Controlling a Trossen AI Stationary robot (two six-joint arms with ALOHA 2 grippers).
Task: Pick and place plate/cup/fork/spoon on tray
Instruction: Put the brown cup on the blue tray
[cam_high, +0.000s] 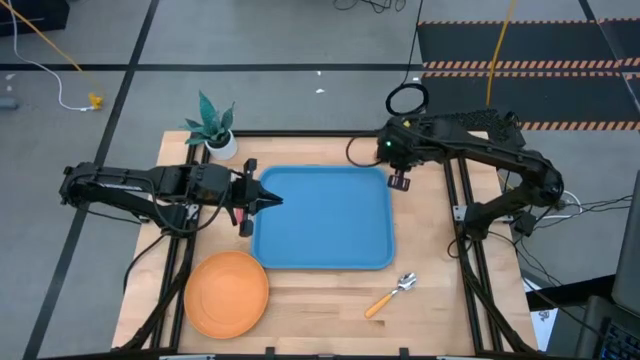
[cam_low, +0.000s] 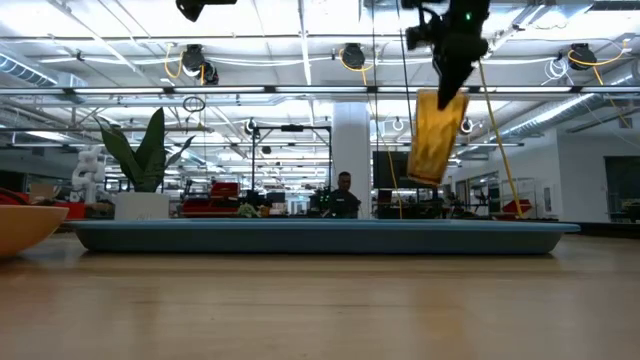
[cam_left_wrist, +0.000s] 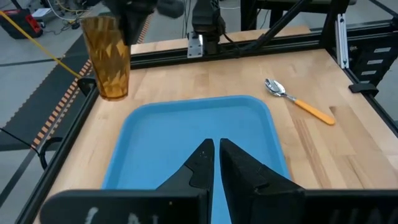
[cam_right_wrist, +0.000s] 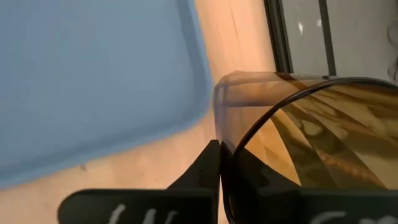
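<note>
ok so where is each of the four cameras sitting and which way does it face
high: overhead, straight down; both arms, tray, plate, spoon.
low: table height, level across the tray into the room; right tool holding the cup aloft.
left wrist: past the left tool over the tray.
right wrist: onto the cup's rim.
Shared: cup, tray.

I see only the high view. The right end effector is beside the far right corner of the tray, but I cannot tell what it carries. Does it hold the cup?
Observer: Yes. In the right wrist view the rim of the cup sits between the fingers of the right end effector.
Operator: Is the cup standing on the table?
Observer: No. The low view shows it hanging tilted in the air, well above the tray.
Operator: And the left end effector?
Observer: In the left wrist view the left end effector is over the tray, fingers almost together, nothing visible between them.
</note>
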